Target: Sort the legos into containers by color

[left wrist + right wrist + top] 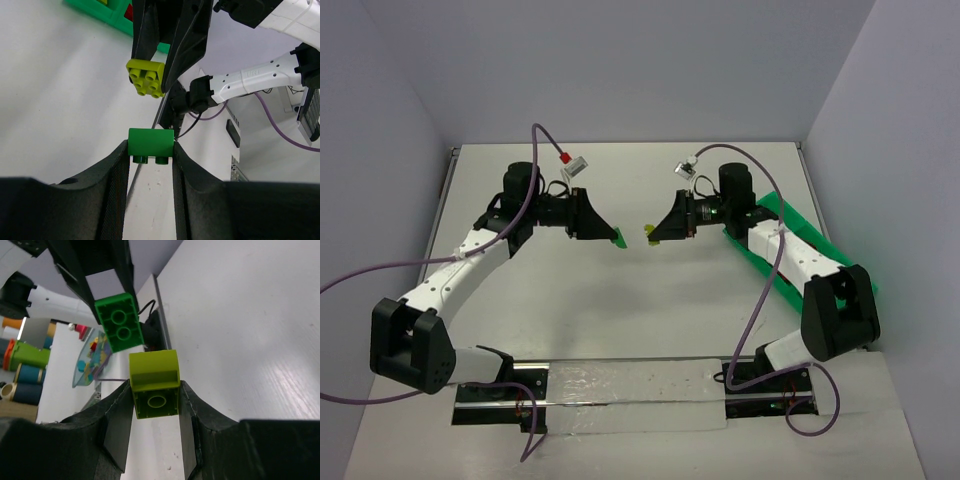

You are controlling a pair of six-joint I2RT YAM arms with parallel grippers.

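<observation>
Closest to us, the left pincer point(150, 156) is clamped on a dark green brick point(150, 142), held between its black fingers point(117, 172). Directly ahead of it, just apart, the right pincer point(156, 399) grips a yellow-green brick point(154, 375). We see both bricks held above the white table point(620, 310), facing each other without touching. Behind the right pincer, partly under that arm, lies the green tray point(782, 210), well apart from both bricks.
</observation>
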